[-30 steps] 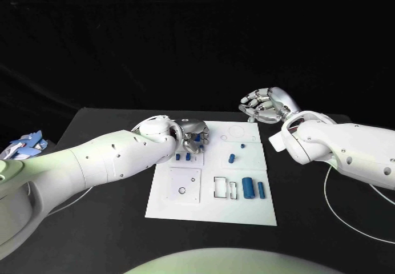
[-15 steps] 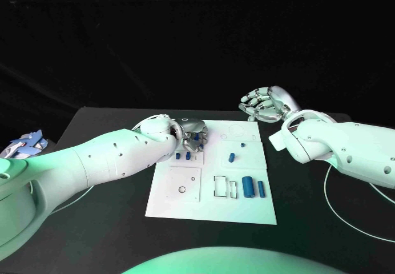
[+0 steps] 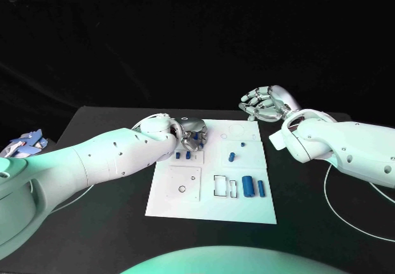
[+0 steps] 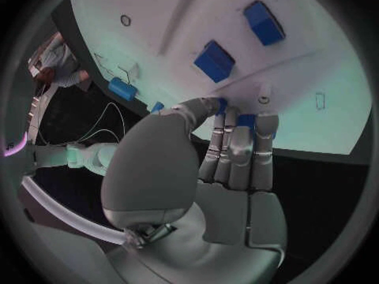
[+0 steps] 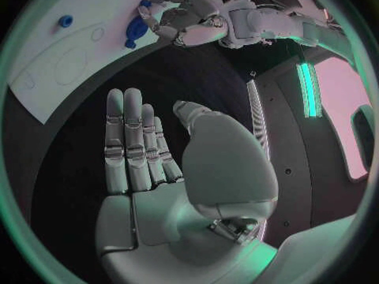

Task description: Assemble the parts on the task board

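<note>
The white task board [image 3: 210,205] lies in the middle of the black table. My left hand [image 3: 193,137] hovers over its far left part, fingers together and thumb curled in, pinching a small blue part [image 4: 222,103] at the fingertips. Two blue blocks [image 3: 182,154] sit on the board just below that hand, also seen as the blue blocks [image 4: 215,61] ahead of the fingers. A short blue peg [image 3: 233,157] and two blue cylinders [image 3: 253,187] lie further right. My right hand [image 3: 263,104] is raised beyond the board's far right corner, fingers loosely curled, holding nothing.
A square white plate [image 3: 185,184] with small holes and several rectangular slots [image 3: 224,186] mark the board's near half. A white cable [image 3: 329,188] loops on the table at the right. A blue-and-white bundle [image 3: 23,144] lies at the table's left edge.
My left hand has moved slightly down near the two blue blocks. The right hand has stayed in place.
</note>
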Controlling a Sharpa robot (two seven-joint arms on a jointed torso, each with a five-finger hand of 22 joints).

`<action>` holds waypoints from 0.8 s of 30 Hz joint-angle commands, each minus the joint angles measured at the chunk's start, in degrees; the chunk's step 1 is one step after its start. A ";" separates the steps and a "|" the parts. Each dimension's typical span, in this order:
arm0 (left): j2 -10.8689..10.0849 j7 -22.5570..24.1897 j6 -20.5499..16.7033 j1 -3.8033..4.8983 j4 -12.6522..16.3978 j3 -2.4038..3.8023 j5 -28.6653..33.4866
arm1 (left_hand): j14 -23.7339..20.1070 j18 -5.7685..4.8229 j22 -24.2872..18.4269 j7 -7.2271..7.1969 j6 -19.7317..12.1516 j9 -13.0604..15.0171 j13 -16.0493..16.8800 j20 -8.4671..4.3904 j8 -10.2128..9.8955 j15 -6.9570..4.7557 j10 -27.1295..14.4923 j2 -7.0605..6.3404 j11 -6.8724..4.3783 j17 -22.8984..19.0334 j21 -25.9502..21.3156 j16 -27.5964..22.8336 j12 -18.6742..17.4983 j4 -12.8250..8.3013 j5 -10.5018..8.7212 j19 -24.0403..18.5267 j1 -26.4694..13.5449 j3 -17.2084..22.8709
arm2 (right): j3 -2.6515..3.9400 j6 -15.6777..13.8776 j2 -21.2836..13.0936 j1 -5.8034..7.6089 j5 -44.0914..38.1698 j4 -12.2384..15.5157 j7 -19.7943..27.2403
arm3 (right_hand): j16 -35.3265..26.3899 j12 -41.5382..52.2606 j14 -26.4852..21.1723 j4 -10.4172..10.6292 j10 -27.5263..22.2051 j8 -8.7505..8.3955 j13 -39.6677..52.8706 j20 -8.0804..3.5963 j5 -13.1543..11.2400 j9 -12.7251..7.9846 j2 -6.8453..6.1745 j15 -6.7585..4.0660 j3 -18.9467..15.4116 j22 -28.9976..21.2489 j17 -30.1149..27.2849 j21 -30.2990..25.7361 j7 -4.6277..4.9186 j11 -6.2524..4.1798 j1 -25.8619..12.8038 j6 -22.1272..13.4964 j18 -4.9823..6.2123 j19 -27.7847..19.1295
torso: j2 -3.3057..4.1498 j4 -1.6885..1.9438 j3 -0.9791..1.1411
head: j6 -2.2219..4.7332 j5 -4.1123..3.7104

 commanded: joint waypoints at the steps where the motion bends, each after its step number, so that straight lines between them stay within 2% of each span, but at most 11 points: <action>1: 0.12 0.47 1.83 -0.16 -0.07 -0.12 -0.20 | 1.57 -0.84 2.28 -0.34 1.35 0.03 -0.14 -0.37 -0.22 -0.52 1.70 0.50 -0.57 1.92 1.67 1.02 -0.01 -0.35 -0.19 1.80 -0.07 0.27 | 0.01 0.41 0.05 -0.02 -0.15 0.05 0.43 | -0.46 0.38 0.51 -0.21 -0.17 0.39 -0.23 -0.01 0.39 -0.11 0.46 -0.15 -0.25 -0.21 0.27 -0.32 0.39 0.16 -0.20 -0.43 0.62 0.65 | -0.01 -0.03 0.02 | -0.08 0.05; 11: 0.34 0.83 1.46 -0.27 -0.49 -0.12 0.09 | 4.24 -1.79 6.60 -0.78 4.13 0.04 -0.98 -0.96 -1.28 -1.23 5.18 1.31 -1.22 4.41 4.66 2.22 -2.43 -1.46 -0.32 5.39 -0.65 0.71 | 0.01 0.40 0.05 -0.02 -0.15 0.08 0.45 | -0.46 0.38 0.51 -0.21 -0.17 0.39 -0.23 -0.01 0.39 -0.11 0.46 -0.15 -0.25 -0.21 0.27 -0.32 0.39 0.16 -0.20 -0.43 0.62 0.65 | -0.03 -0.03 0.03 | -0.17 0.02; 19: 0.11 0.97 0.50 -0.34 -0.52 -0.11 0.44 | 4.61 -1.85 6.88 -0.57 4.18 -0.12 -1.35 -0.96 -2.20 -1.14 5.71 1.39 -1.05 4.47 4.91 2.24 -3.77 -2.01 -0.31 5.62 -0.66 1.04 | 0.01 0.43 0.09 -0.02 -0.15 0.07 0.50 | -0.46 0.38 0.51 -0.21 -0.17 0.39 -0.23 -0.01 0.39 -0.11 0.46 -0.15 -0.25 -0.21 0.27 -0.32 0.39 0.16 -0.20 -0.43 0.62 0.65 | -0.08 -0.06 0.06 | -0.12 0.04; 24: -0.76 1.60 -1.29 -0.39 0.30 0.03 1.66 | 4.73 -1.90 7.12 -0.49 4.40 -0.13 -1.43 -0.95 -2.42 -1.11 6.04 1.49 -1.00 4.49 5.08 2.26 -4.16 -2.26 -0.28 5.81 -0.57 1.22 | 0.01 0.45 0.12 -0.02 -0.15 0.03 0.54 | -0.46 0.38 0.51 -0.21 -0.17 0.39 -0.23 -0.01 0.39 -0.11 0.46 -0.15 -0.25 -0.21 0.27 -0.32 0.39 0.16 -0.20 -0.43 0.62 0.65 | -0.02 -0.03 0.00 | 0.09 0.03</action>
